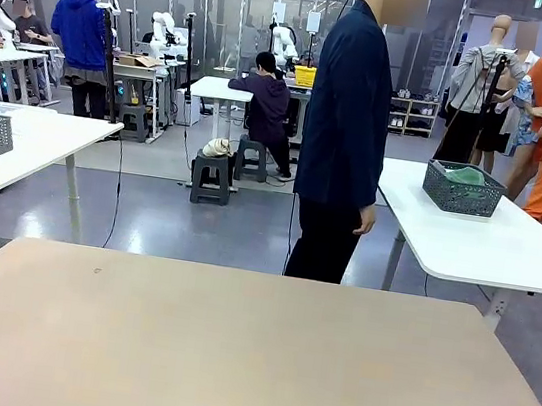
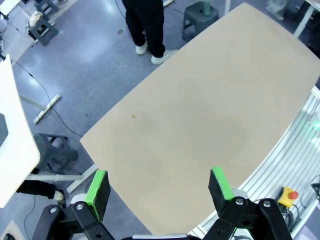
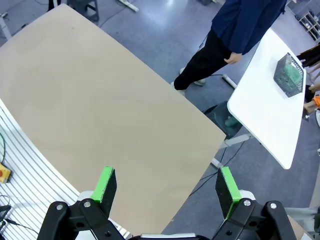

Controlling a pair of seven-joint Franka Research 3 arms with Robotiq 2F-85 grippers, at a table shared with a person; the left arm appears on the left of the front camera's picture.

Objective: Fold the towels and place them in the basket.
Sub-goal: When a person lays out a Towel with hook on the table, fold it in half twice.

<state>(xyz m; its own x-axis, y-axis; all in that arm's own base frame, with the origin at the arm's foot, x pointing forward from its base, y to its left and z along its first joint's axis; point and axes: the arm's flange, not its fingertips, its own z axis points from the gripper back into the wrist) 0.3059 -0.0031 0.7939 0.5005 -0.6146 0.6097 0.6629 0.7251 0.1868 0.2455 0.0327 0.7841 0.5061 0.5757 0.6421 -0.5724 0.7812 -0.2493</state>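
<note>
1. Basket [image 1: 454, 196], dark grey mesh, sits on the white side table [image 1: 516, 253] off to the robot's right, well apart from the beige tabletop [image 1: 249, 362]. Pale blue-green cloth [image 1: 468, 175] is bunched inside it. Likely a towel, but too small to be sure.
2. Person [image 1: 347, 123] stands side-on at the far edge of the tabletop, between it and the side table. The hand I can see hangs empty.
3. Left fingers [image 2: 98, 187] are spread wide and grip nothing, hanging high above the tabletop's near edge. Right fingers [image 3: 106, 184] are the same: wide apart, empty, high up.
4. My reading: the step in hand is readiness. Nothing foldable lies within reach of either arm.
5. Doing it well: hold both arms high and back, so the person has free surface to lay things out. No descent while a hand is over the tabletop.
6. Once a towel lies flat: one arm per corner of a short edge. Pinch low into the terry so that a single layer lifts. Carry both corners across together and evenly to the opposite edge.
7. Watch the label loop, which could snag a finger.
8. The basket will need a spot that either arm can reach, clear of the folding area.
</note>
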